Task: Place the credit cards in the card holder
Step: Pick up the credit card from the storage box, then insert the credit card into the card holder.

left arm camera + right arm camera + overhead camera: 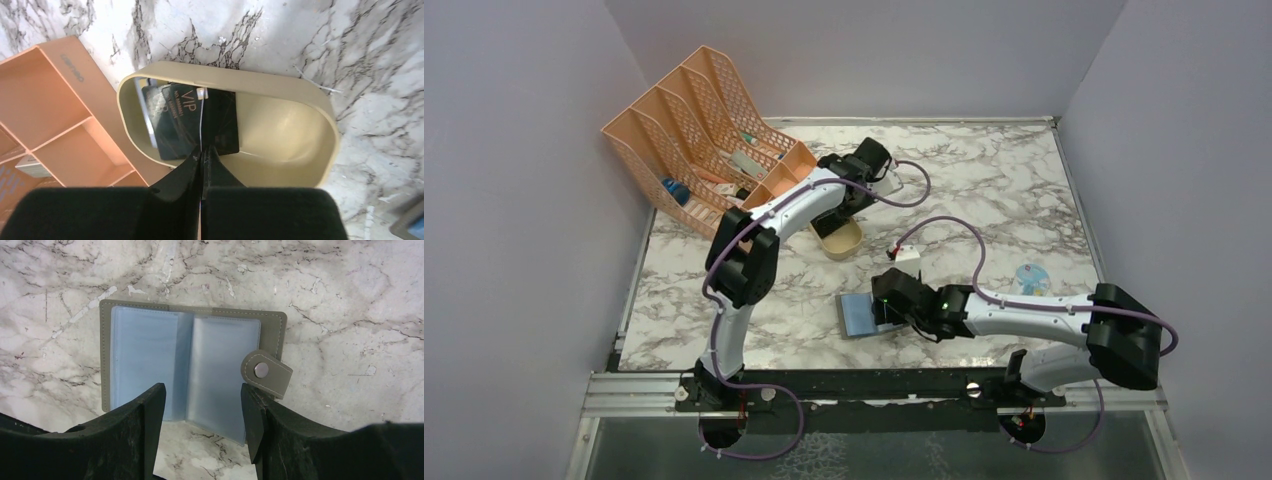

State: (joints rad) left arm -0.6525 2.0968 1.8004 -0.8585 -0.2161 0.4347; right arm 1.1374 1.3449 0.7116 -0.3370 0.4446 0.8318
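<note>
Left gripper [202,157]: fingers pinched shut on card [202,120], held edge-on inside tray [225,72]. Lift straight up, clear of the rim. Tray also holds dark cards [180,122]. Right gripper [202,412]: jaws wide, empty, over holder [145,355], which lies open on table [350,300], pockets apparently empty.
</note>
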